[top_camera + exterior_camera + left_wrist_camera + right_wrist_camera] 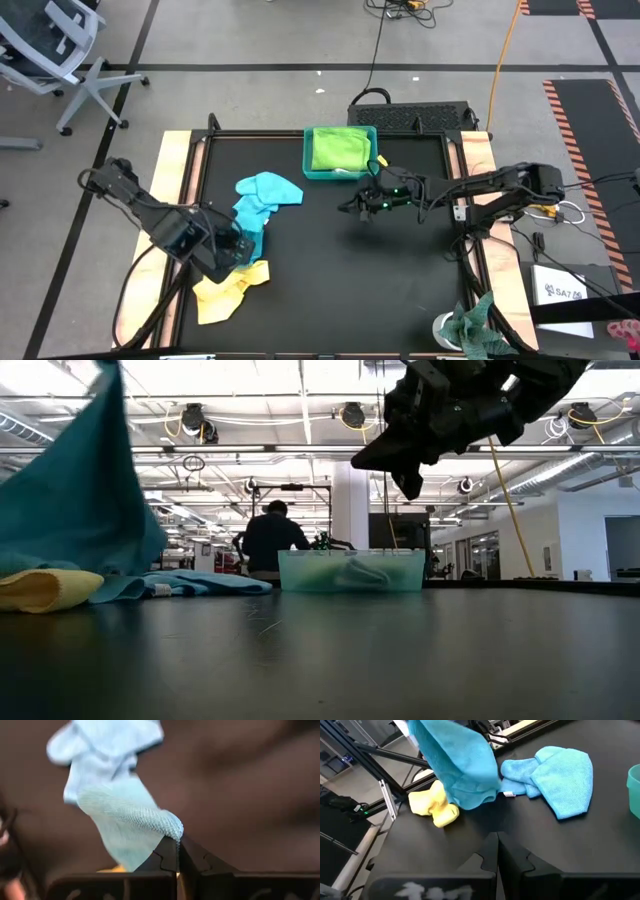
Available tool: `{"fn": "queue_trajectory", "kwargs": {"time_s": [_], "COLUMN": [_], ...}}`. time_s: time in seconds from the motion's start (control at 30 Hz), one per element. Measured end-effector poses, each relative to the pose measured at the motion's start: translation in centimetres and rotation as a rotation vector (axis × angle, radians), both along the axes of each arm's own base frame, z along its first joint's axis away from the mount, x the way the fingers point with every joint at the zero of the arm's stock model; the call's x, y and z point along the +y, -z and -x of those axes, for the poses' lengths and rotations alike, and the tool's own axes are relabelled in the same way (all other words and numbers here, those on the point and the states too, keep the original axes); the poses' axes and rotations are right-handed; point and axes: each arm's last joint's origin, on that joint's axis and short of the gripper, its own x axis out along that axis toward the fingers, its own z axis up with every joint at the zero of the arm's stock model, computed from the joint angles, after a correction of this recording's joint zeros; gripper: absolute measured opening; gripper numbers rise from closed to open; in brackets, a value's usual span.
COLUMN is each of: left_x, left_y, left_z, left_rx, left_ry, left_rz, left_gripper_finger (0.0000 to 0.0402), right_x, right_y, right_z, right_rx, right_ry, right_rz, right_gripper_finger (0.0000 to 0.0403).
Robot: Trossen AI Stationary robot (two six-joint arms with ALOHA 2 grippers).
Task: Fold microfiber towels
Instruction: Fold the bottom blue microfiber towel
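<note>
turquoise towel: bunched on the left half of the table, one edge lifted; the lifted part hangs as a tall drape at the low view's left.
light blue towel: lies crumpled flat just beyond the turquoise one, toward the tray.
yellow towel: crumpled on the table's near-left, touching the turquoise one's lower edge.
lime green towel: inside the teal tray at the table's far side, looks already folded.
left claw: pinched tight on the turquoise towel's edge; wrist view shows the weave nipped at the fingertips.
right claw: closed, holding nothing, hovers above the table near the tray's right side.
step: judged as lifting one towel clear of the pile so it can be spread; nothing loose on the table is folded yet.
next move: probably needs the right claw to catch a second corner so the cloth can be stretched flat.
view gap: high view gives the layout but hides the lift height; low view shows the height and a person far behind the tray; right wrist view shows the cloth hanging clear of the yellow towel.
</note>
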Motion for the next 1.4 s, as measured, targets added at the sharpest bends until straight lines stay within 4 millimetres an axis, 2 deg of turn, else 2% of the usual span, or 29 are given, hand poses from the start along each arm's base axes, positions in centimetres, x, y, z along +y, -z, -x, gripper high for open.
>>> {"fn": "queue_trajectory", "kwargs": {"time_s": [0.4,0.53,0.77,0.87,1.07,1.3,1.4], "left_x": [1.0,1.8,3.1,3.3,3.4,3.2,3.2], "left_y": [-3.3,-3.4,-3.4,-3.4,-3.3,-3.3,-3.3], "left_z": [-3.0,-3.5,-4.0,-4.2,-4.2,-4.2,-4.2], "left_rx": [-0.280,-0.274,-0.241,-0.228,-0.218,-0.218,-0.215], "left_ry": [0.156,0.151,0.155,0.167,0.181,0.190,0.196], "left_rz": [-0.217,-0.261,-0.294,-0.290,-0.251,-0.233,-0.218], "left_gripper_finger": [0.0002,0.0002,0.0004,0.0002,0.0003,0.0003,0.0003], "right_x": [0.0,1.0,3.7,4.2,4.2,4.0,4.0], "right_y": [-0.1,0.0,0.5,0.8,3.6,7.0,7.7], "right_z": [0.0,-0.1,0.1,0.1,-1.7,-4.9,-5.9], "right_rx": [-0.004,0.005,0.070,0.095,0.148,-0.018,-0.073], "right_ry": [0.003,-0.054,-0.214,-0.218,-0.167,-0.200,-0.213], "right_rz": [-0.014,-0.047,-0.114,-0.143,-0.282,-0.551,-0.587], "right_gripper_finger": [0.0000,0.0000,0.0000,0.0001,0.0044,0.0103,0.0116]}}
